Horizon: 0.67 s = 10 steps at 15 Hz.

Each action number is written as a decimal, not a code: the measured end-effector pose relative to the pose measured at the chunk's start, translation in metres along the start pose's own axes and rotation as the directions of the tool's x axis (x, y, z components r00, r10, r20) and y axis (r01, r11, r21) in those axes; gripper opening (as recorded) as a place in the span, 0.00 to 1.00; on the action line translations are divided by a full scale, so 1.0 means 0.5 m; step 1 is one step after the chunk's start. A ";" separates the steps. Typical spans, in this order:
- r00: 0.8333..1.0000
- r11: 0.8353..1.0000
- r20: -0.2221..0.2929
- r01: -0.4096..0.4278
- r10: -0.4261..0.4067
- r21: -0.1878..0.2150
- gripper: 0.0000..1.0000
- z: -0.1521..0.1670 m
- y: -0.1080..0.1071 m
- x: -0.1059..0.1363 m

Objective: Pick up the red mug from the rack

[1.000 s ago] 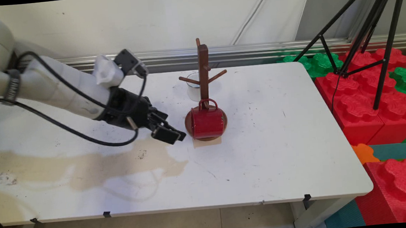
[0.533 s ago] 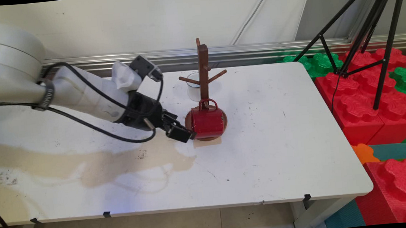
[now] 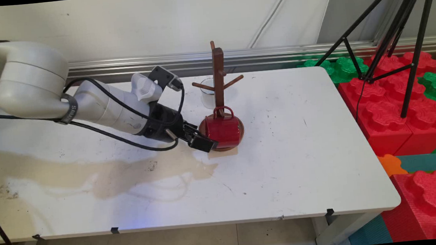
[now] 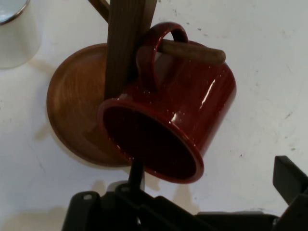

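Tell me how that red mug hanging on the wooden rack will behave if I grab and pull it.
The red mug looks rigid and glossy, so probably slippery. It hangs by its handle on a peg, so it will likely swing when nudged. The rack is tall and narrow, so a sideways pull might tip it.

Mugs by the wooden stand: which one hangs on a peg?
The red mug, hung by its handle on a low peg of the mug tree, beside the gripper. The white cup stands on the table behind the tree.

We see a glossy red mug (image 4: pixel 168 120) w/ dark inside, brown wooden stand (image 3: pixel 219 75), white cup (image 4: pixel 17 31), black gripper (image 3: pixel 204 142), white table (image 3: pixel 302 151) w/ tan stain.
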 end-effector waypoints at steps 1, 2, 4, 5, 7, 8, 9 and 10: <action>1.000 1.000 -0.006 0.005 -0.005 -0.005 1.00 0.005 -0.003 -0.002; 1.000 1.000 -0.010 0.008 -0.009 -0.009 1.00 0.010 -0.005 -0.004; 1.000 1.000 -0.024 0.016 -0.016 -0.019 1.00 0.024 -0.010 -0.007; 0.999 1.000 -0.028 0.019 -0.019 -0.022 1.00 0.028 -0.011 -0.007; 0.999 0.999 -0.036 0.025 -0.026 -0.028 1.00 0.039 -0.013 -0.008; 0.999 0.999 -0.039 0.028 -0.029 -0.030 1.00 0.044 -0.013 -0.008; 0.999 0.999 -0.042 0.031 -0.033 -0.035 1.00 0.050 -0.014 -0.009; 0.998 0.999 -0.045 0.034 -0.036 -0.037 1.00 0.054 -0.014 -0.009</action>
